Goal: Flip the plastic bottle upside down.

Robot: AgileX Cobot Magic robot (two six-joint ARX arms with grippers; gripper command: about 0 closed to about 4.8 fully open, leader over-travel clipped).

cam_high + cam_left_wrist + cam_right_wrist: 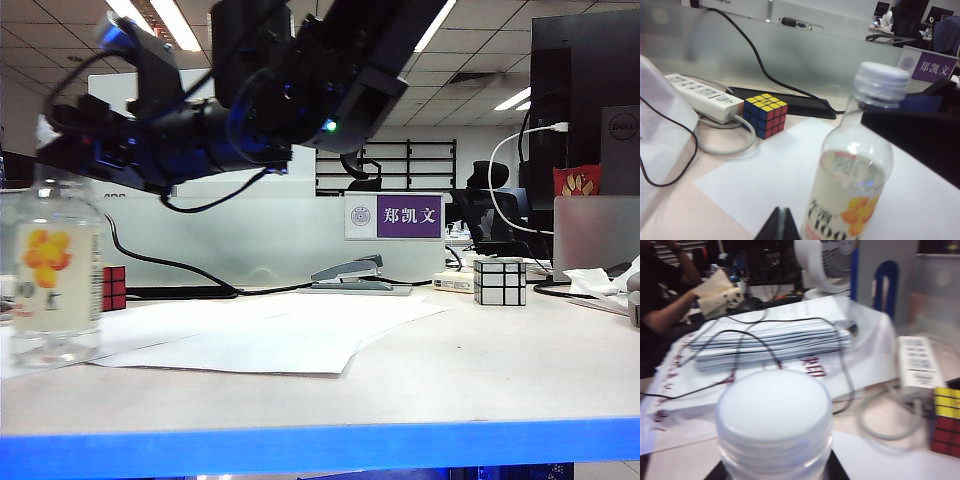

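Left gripper (779, 226): nearest thing in the left wrist view, its dark fingertips pressed together with nothing between them, hanging just short of the bottle and idle.
Plastic bottle (852, 185): upright on the white paper sheets (270, 335) at the left of the table (480, 385), white cap (774, 412) on top, empty and clear with a pale label around it.
Right gripper (912, 122): reaching across from above, its dark fingers flanking the neck just under the cap; they have bitten, though the right wrist view is blurred and the cap fills it.
Handling, my guess: empty, so light for its size; thin smooth walls that give if squeezed; no liquid to slosh and shift the load mid-turn.
Where to hold, I'd say: the stiff neck ring below the cap suits a firm pinch; the labelled belly is softer and slicker.
Behind: a coloured cube (765, 115), a white power strip (704, 97) and black cable (765, 70).
Middle of the table: a stapler; far right: a silver cube (499, 281).
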